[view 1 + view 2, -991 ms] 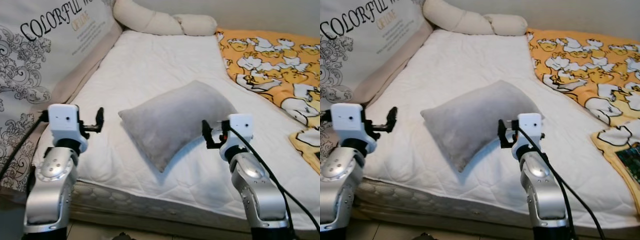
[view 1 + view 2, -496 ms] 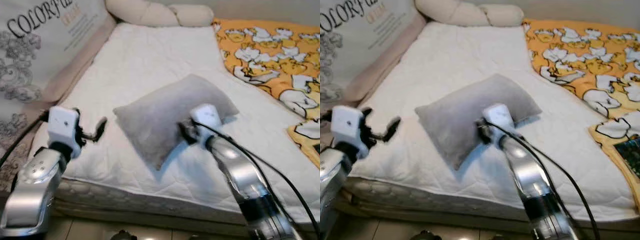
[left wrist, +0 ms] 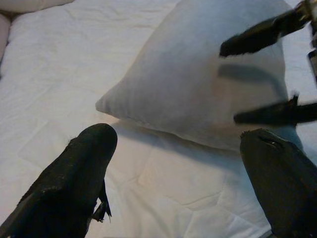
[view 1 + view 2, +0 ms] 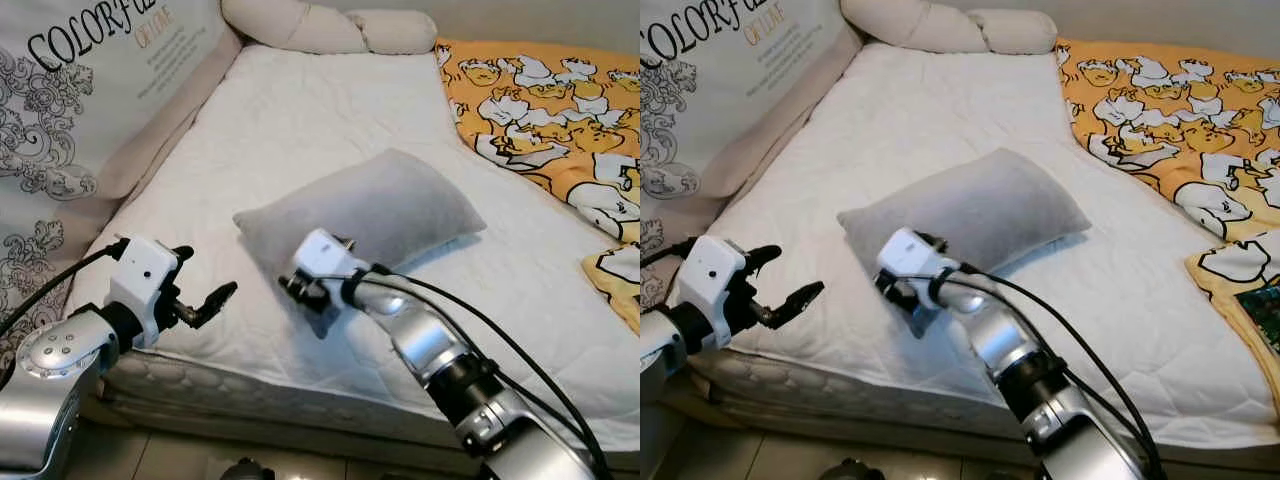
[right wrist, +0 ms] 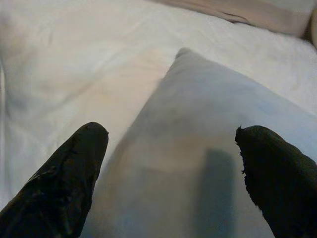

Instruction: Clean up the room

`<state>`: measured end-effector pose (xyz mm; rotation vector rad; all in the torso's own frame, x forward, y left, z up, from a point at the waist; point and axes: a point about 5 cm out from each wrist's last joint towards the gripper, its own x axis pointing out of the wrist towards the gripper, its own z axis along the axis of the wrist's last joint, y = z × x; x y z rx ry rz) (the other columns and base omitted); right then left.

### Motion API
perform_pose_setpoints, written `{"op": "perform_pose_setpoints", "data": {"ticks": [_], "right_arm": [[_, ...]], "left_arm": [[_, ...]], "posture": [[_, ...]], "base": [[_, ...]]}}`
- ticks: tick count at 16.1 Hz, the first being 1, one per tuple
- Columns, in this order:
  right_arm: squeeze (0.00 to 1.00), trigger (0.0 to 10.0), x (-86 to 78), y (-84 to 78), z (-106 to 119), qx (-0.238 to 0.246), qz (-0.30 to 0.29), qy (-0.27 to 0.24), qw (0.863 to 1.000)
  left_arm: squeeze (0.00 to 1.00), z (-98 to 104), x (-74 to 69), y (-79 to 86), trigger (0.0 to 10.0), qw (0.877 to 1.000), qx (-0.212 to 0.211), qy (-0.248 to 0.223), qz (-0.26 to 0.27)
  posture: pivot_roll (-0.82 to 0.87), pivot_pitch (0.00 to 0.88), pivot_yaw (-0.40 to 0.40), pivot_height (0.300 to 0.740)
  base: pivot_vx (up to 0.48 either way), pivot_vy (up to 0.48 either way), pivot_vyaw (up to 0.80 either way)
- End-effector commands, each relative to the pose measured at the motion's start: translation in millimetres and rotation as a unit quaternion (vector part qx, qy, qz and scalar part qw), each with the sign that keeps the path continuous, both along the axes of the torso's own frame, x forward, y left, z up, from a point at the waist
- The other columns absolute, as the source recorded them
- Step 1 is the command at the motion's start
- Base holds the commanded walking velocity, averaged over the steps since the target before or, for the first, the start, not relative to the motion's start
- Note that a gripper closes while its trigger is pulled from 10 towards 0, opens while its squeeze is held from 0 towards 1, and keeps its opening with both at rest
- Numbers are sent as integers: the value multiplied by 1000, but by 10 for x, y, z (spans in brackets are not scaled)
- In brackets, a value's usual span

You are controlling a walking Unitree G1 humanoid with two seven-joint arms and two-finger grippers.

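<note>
Jaws spread wide on both grippers, right gripper (image 4: 297,290) now reached across the grey pillow (image 4: 380,215), left gripper (image 4: 205,300) swung nearer.

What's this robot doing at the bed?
It is going for the grey pillow lying on the white mattress. Its right gripper is open at the pillow's near corner, fingers above the fabric and not closed on it. The left gripper, also open, hovers over the mattress edge just to the left. An orange cartoon-print blanket covers the bed's right side.
</note>
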<state>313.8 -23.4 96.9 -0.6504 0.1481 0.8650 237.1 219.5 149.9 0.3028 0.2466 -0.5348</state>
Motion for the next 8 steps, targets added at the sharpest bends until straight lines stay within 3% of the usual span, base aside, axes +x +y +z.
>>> {"op": "perform_pose_setpoints", "data": {"ticks": [1,4,8], "right_arm": [[0,10000,-19,-29,-99,-59,21,-25,998],[0,10000,-38,-229,-309,-130,15,-34,991],[0,10000,-24,-609,-396,-157,-27,-36,987]], "left_arm": [[0,3,-15,-32,10000,1000,3,6,-12],[0,-23,-18,-83,10000,1000,0,11,-23],[0,-25,7,-113,10000,999,-1,11,-30]], "posture": [[11,47,2,740],[9,48,1,740],[-4,46,9,740]], "base": [[0,0,0],[0,0,0],[0,0,0]]}}
